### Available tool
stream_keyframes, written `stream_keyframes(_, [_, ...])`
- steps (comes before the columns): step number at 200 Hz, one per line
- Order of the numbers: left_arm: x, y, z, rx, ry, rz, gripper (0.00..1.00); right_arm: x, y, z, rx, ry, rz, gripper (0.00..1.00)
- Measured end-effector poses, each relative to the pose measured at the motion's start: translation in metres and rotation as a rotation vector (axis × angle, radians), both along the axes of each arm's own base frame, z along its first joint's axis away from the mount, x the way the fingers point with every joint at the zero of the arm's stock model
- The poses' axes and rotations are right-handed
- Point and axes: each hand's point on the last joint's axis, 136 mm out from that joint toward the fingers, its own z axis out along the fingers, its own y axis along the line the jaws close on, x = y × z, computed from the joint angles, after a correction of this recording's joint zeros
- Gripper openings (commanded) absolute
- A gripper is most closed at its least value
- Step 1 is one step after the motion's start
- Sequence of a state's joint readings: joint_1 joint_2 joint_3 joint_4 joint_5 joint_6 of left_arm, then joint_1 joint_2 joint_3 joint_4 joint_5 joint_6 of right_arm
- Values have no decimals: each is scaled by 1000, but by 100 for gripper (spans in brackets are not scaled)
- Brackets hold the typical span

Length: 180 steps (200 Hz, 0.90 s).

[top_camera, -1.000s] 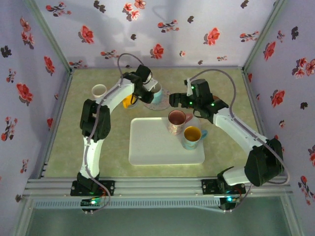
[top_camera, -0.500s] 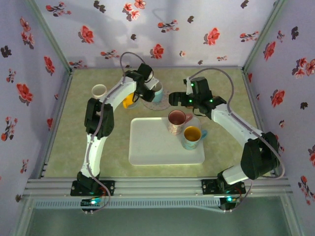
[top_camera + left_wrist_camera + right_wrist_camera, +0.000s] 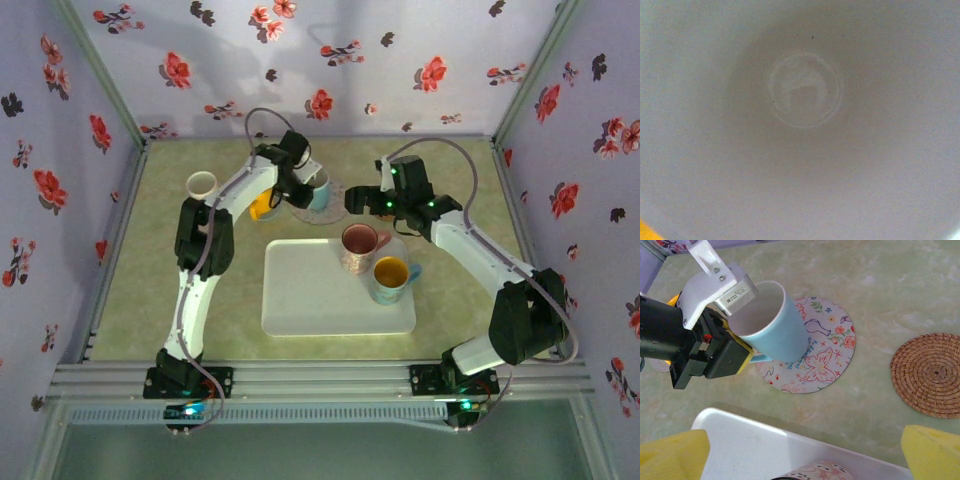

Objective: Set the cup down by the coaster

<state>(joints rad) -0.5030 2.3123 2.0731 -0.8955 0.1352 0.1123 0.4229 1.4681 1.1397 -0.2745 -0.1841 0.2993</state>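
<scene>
The walls (image 3: 300, 60) of the small enclosure carry a pale paper with red flowers, and the floor of it is a pale green marbled table (image 3: 200, 300). At 12 o'clock from the white rectangular plastic tray (image 3: 310, 300), the left gripper (image 3: 300, 185) is closed narrow on the light blue ceramic cup (image 3: 772, 325), taking it at the side of the handle. The cup is upright, with its mouth up. Its foot seems to touch the round flat coaster with printed flowers and a butterfly (image 3: 825, 355), on the part at 9 o'clock. The left wrist camera looks straight into the white inside of the cup (image 3: 800, 120). The right gripper (image 3: 352, 203) hovers near, at 3 o'clock from the cup, its yellow fingertips (image 3: 675, 455) wide apart and holding nothing. I judge that the step in hand is the setting down. Next the left fingers should open without pushing the cup over.
</scene>
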Motion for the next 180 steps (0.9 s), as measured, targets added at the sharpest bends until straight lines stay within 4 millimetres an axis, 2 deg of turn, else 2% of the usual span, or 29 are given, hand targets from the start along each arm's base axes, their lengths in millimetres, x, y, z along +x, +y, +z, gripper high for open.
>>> stream_keyframes(24, [0, 0, -2, 1, 1, -3, 16, 0, 0, 0, 0, 0, 0, 99])
stream_keyframes(39, [0, 0, -2, 2, 1, -4, 24, 0, 0, 0, 1, -1, 0, 99])
stream_keyframes(61, [1, -1, -1, -3, -5, -14, 30, 0, 0, 0, 1, 0, 0, 99])
stream_keyframes(109, [3, -3, 0, -8, -17, -23, 33, 0, 0, 0, 1, 0, 1, 99])
stream_keyframes(137, [2, -2, -4, -5, -15, -28, 51, -1, 0, 1, 2, -2, 0, 99])
stream_keyframes(180, [-2, 0, -10, -2, -10, -29, 63, -5, -2, 1, -4, 10, 2, 99])
